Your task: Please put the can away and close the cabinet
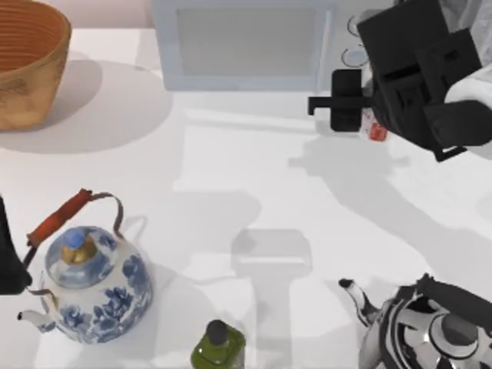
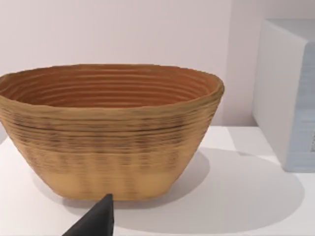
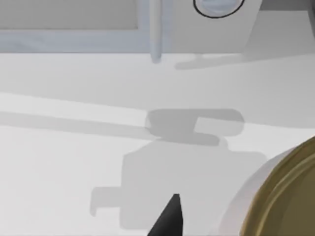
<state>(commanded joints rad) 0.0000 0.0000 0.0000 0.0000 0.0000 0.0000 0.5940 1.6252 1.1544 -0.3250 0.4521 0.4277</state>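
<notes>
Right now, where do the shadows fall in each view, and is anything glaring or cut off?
Top view: the right gripper and its arm cast a broad grey shadow across the table; the basket shades the table to its right; the steel kettle shows bright reflections. Left wrist view: soft shadow beside the basket. Right wrist view: a gripper-shaped shadow on the table; the can is cropped at the frame's edge.

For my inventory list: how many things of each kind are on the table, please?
Kettles: 2 (blue-white, silver)
Basket: 1
Green bottle: 1
Can: 1
Cabinet: 1
Total: 6
</notes>
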